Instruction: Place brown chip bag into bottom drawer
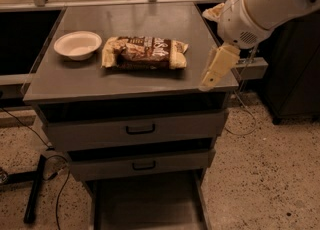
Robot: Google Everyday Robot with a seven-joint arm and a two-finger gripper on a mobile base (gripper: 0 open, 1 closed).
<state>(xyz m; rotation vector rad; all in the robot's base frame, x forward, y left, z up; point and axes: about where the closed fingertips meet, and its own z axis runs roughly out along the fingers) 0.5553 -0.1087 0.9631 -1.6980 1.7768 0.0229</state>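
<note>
Brown chip bag (145, 53) on cabinet top (150, 19), not gripped

It is laid flat just right of the white bowl (77, 44). Gripper (206, 84) is held at the top's right front edge, apart from the bag; it is open. Bottom drawer (145, 205) is pulled out.

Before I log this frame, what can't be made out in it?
Camera view: bottom drawer, front cut off by the lower edge.
Lettering on the brown chip bag: too blurred to read.
The gripper, at the right front corner of the cabinet: arm cut off top right.
</note>
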